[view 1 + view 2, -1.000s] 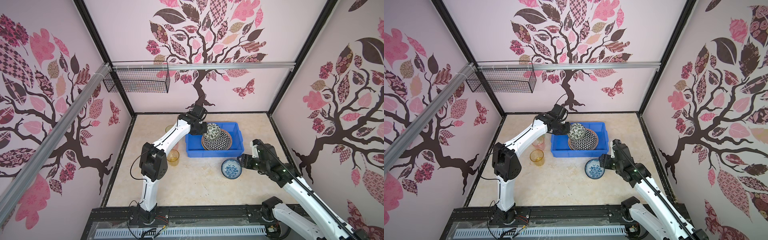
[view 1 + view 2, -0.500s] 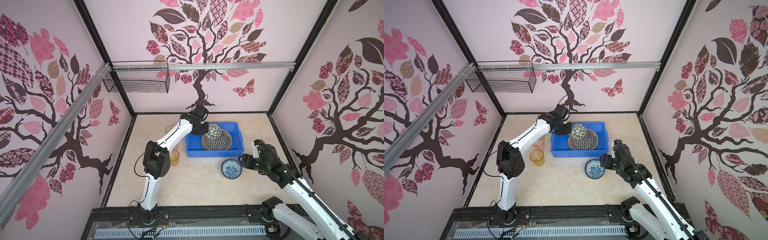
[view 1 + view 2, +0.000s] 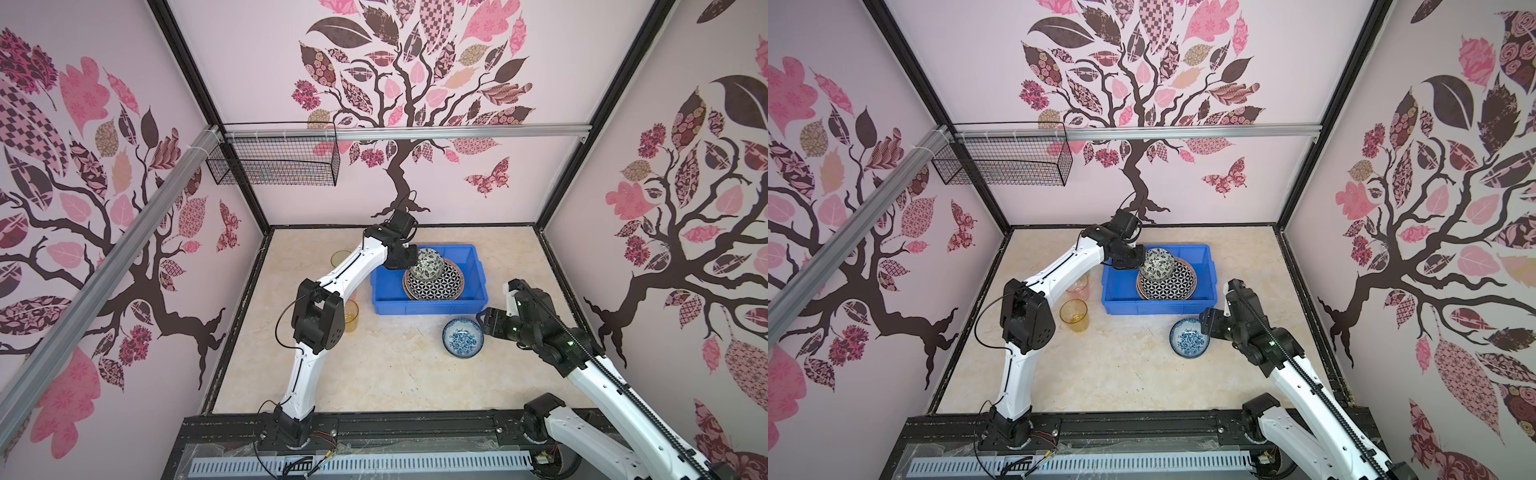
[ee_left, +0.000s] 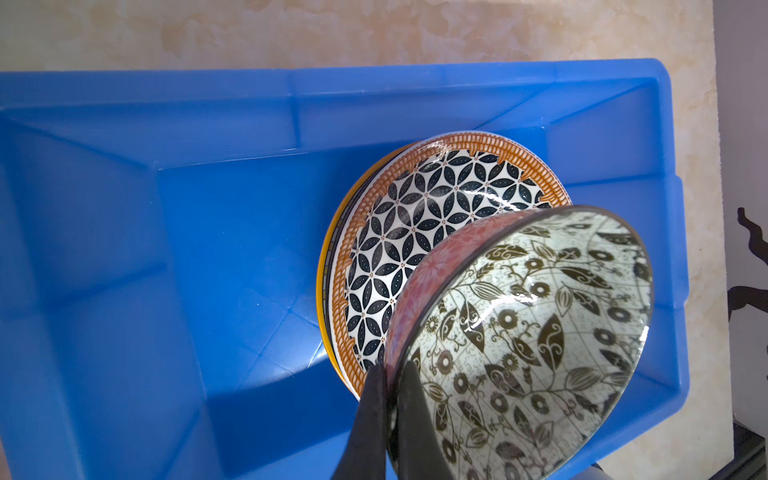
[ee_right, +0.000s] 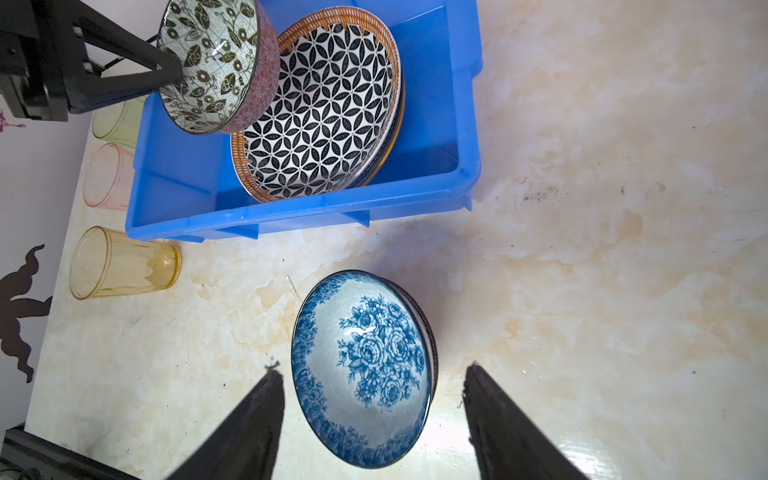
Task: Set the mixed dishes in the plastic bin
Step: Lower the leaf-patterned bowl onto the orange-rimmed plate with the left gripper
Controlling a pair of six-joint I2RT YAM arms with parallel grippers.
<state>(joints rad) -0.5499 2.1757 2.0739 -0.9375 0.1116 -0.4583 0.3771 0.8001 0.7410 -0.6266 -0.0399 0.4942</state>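
Floral bowl point(image 3: 430, 264) tilted over patterned plates point(image 3: 441, 287) in blue bin point(image 3: 385, 286)

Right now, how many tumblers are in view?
3, in a row along the bin's left end: amber nearest the front, pink in the middle, green at the back. None shows inside the bin; others may be hidden.

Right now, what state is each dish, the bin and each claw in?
Floral bowl, held tilted above the plates.
Left claw, shut on the floral bowl's rim.
Plates, stacked inside the blue bin.
Blue bowl, upright on the table.
Right claw, open beside the blue bowl.
Amber tumbler, upright.
Pink tumbler, upright.
Green tumbler, upright.
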